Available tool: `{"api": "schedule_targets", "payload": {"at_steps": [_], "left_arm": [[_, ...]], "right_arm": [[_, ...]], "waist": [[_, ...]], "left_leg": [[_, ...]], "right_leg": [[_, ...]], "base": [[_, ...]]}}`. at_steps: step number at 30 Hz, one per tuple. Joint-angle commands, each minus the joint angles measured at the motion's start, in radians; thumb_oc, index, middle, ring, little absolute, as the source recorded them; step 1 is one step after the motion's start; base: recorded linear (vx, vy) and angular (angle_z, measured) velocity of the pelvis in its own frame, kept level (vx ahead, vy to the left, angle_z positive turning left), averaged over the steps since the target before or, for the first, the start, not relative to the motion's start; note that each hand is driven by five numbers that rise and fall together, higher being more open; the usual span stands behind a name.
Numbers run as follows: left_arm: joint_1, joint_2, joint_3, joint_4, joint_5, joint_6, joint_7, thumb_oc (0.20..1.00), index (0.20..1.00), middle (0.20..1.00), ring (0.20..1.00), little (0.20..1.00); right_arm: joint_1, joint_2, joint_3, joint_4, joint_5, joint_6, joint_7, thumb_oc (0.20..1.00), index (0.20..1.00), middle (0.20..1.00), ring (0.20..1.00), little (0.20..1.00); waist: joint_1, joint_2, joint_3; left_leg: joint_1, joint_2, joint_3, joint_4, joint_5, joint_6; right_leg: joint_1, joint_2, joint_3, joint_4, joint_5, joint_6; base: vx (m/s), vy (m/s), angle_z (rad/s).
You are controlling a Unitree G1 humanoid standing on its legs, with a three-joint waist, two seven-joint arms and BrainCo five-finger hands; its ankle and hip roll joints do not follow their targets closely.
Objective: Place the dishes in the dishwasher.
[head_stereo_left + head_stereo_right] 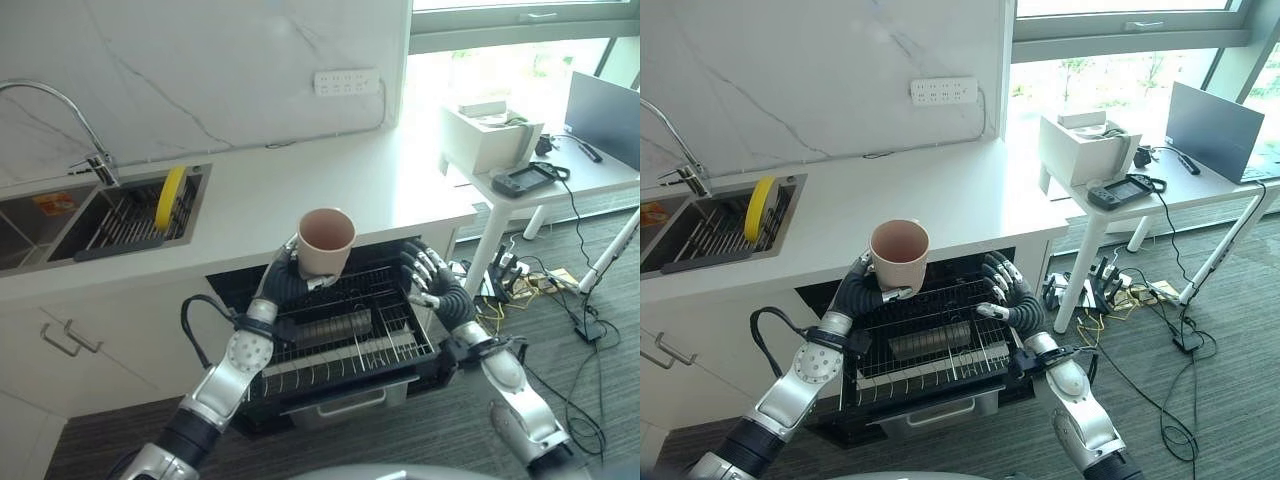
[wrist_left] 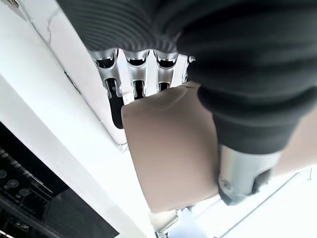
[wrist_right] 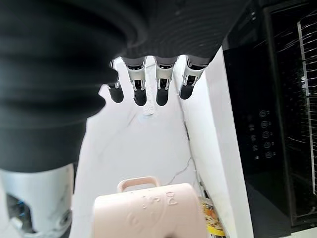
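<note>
Nothing here can be read as words or numbers.
The mug point(image 3: 148, 210) has raised characters on its wall in the right wrist view, but they are too faint to make out. The dark panel point(image 3: 262, 134) on the dishwasher's edge carries a row of small round symbols, and none can be made out. An orange sticker point(image 1: 55, 203) in the sink point(image 1: 203, 192) bears print too small to tell.
</note>
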Motion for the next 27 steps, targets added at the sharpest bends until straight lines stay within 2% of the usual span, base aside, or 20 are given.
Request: {"api": "schedule_targets", "payload": {"at_steps": [1, 2, 3, 7, 9, 15, 20, 27], "left_arm": [[-0.132, 0.027, -0.02, 0.004, 0.025, -0.018, 0.064, 0.2, 0.2, 0.2, 0.2, 0.2], [-0.132, 0.027, -0.02, 0.004, 0.025, -0.018, 0.064, 0.2, 0.2, 0.2, 0.2, 0.2], [-0.141, 0.026, -0.029, 0.006, 0.039, 0.005, 0.069, 0.2, 0.2, 0.2, 0.2, 0.2], [-0.162, 0.035, -0.044, 0.013, 0.044, 0.065, 0.072, 0.2, 0.2, 0.2, 0.2, 0.2], [-0.176, 0.043, -0.05, 0.013, 0.047, 0.103, 0.063, 0.2, 0.2, 0.2, 0.2, 0.2], [-0.209, 0.047, -0.066, 0.022, 0.057, 0.146, 0.027, 0.2, 0.2, 0.2, 0.2, 0.2], [-0.227, 0.045, -0.077, 0.03, 0.058, 0.147, 0.021, 0.2, 0.2, 0.2, 0.2, 0.2], [-0.249, 0.038, -0.096, 0.036, 0.051, 0.128, 0.032, 0.2, 0.2, 0.2, 0.2, 0.2]], "right_arm": [[-0.103, 0.023, 0.023, -0.067, -0.096, -0.028, -0.097, 1.0, 1.0, 1.0, 1.0, 1.0], [-0.103, 0.023, 0.023, -0.067, -0.096, -0.028, -0.097, 1.0, 1.0, 1.0, 1.0, 1.0], [-0.118, 0.015, 0.031, -0.069, -0.156, -0.01, -0.138, 1.0, 1.0, 1.0, 1.0, 1.0], [-0.154, -0.008, 0.048, -0.061, -0.251, 0.059, -0.197, 1.0, 1.0, 1.0, 1.0, 1.0], [-0.187, -0.025, 0.055, -0.063, -0.286, 0.115, -0.201, 1.0, 1.0, 1.0, 1.0, 1.0], [-0.246, -0.035, 0.074, -0.061, -0.322, 0.192, -0.199, 1.0, 1.0, 1.0, 1.0, 1.0], [-0.284, -0.026, 0.082, -0.063, -0.272, 0.222, -0.174, 1.0, 1.0, 1.0, 1.0, 1.0], [-0.327, 0.002, 0.098, -0.068, -0.125, 0.247, -0.128, 1.0, 1.0, 1.0, 1.0, 1.0]], "waist": [[0.012, -0.043, 0.004], [0.012, -0.043, 0.004], [0.013, -0.042, 0.003], [0.015, -0.041, 0.002], [0.019, -0.042, 0.002], [0.028, -0.046, -0.003], [0.033, -0.048, -0.004], [0.04, -0.05, -0.006]], "left_leg": [[0.019, 0.052, -0.077, 0.011, -0.06, -0.04], [0.019, 0.052, -0.077, 0.011, -0.06, -0.04], [0.021, 0.052, -0.076, 0.011, -0.06, -0.039], [0.021, 0.051, -0.077, 0.01, -0.062, -0.038], [0.022, 0.052, -0.079, 0.01, -0.06, -0.039], [0.02, 0.054, -0.084, 0.011, -0.059, -0.041], [0.019, 0.055, -0.087, 0.012, -0.059, -0.041], [0.022, 0.057, -0.09, 0.013, -0.058, -0.044]], "right_leg": [[0.027, -0.112, -0.012, 0.04, -0.047, 0.095], [0.027, -0.112, -0.012, 0.04, -0.047, 0.095], [0.026, -0.112, -0.01, 0.041, -0.047, 0.096], [0.027, -0.111, -0.007, 0.038, -0.049, 0.095], [0.03, -0.11, -0.008, 0.038, -0.049, 0.095], [0.033, -0.109, -0.01, 0.036, -0.051, 0.093], [0.034, -0.108, -0.01, 0.038, -0.053, 0.091], [0.039, -0.108, -0.015, 0.04, -0.055, 0.089]], "base": [[0.0, 0.0, 0.0], [0.0, 0.0, 0.0], [0.0, 0.0, 0.0], [0.0, 0.0, 0.0], [0.0, 0.0, 0.0], [0.0, 0.0, 0.0], [0.0, 0.0, 0.0], [0.0, 0.0, 0.0]]}}
